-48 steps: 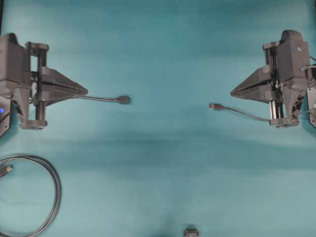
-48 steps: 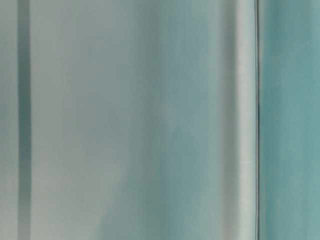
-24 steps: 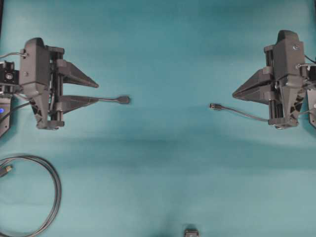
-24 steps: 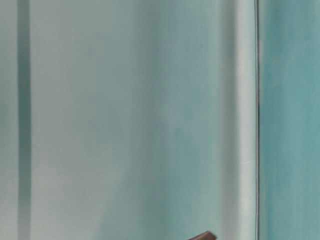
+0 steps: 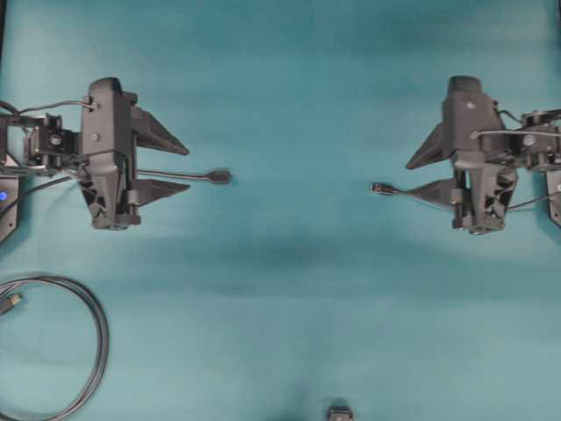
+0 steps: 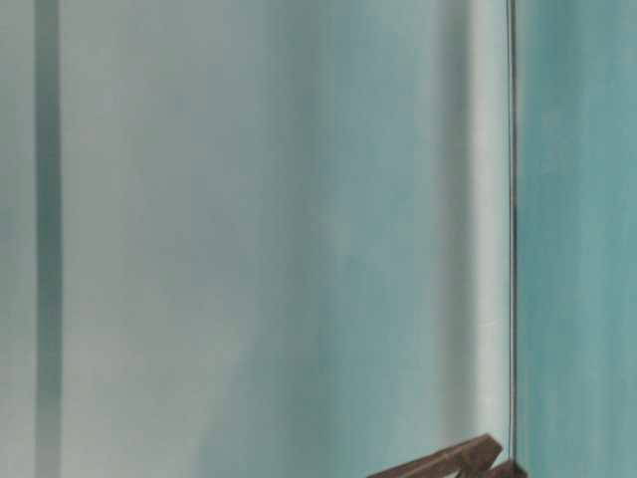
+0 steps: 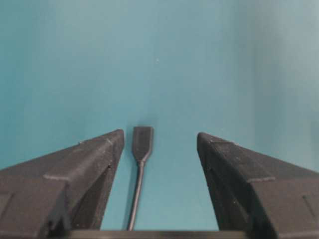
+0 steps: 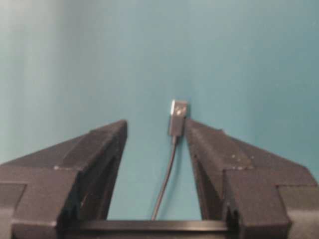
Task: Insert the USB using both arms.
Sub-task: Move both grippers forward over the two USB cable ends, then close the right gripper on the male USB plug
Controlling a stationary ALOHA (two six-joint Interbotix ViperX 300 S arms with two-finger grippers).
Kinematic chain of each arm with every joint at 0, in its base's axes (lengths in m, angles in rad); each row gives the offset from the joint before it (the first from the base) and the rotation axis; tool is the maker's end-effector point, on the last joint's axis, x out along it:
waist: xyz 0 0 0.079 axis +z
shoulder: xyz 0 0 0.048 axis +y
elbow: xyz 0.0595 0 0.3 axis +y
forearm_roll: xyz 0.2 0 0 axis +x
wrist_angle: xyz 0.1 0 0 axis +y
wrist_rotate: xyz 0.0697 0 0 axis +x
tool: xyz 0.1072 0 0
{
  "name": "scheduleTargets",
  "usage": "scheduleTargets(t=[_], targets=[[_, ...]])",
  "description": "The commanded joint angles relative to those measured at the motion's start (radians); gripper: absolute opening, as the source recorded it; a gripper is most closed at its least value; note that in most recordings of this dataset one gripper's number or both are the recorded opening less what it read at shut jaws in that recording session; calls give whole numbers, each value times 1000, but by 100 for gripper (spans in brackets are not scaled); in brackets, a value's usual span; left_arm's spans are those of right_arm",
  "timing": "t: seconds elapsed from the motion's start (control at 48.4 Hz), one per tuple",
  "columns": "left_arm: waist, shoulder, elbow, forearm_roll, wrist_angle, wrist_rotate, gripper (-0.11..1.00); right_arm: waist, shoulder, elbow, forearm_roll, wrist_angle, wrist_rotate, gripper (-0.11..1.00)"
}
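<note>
Both claws hang spread open over the teal desk [image 5: 289, 79], facing each other across a wide bare middle. The left claw [image 5: 184, 167] sits at the left of the overhead frame, its two pointed fingers straddling the thin cable with the wider black socket [image 5: 220, 176]; the socket head lies just past the fingertips, pointing toward the centre. In the left wrist view that socket [image 7: 142, 143] lies between the fingers, nearer the left one, touching neither.

The right claw [image 5: 410, 175] is at the right of the frame, also gaping. The USB [image 5: 380, 188] lies flat on the desk with its silvery tip toward the centre, well apart from the socket. In the right wrist view the USB [image 8: 177, 117] lies close against the right-hand finger; I cannot tell whether they touch.

At the lower left corner curls a thicker looped cable [image 5: 88, 338] with a brassy plug [image 5: 12, 302]. A small dark object [image 5: 340, 411] pokes in at the bottom edge. Nothing lies between plug and socket.
</note>
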Motion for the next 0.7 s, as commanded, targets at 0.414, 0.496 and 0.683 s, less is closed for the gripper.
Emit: scheduleTargets(t=[0.414,0.496,0.683], targets=[[15,103,-43,-2,-25,-15,79,-3,224,-49,-2,-64,2,53],[15,114,-52,-2,-3,-15,79,-8,255,-69,0,-64,2,53],[15,127,-84,-2,74,-15,79,-21,325,-117,0,-54,2,52]])
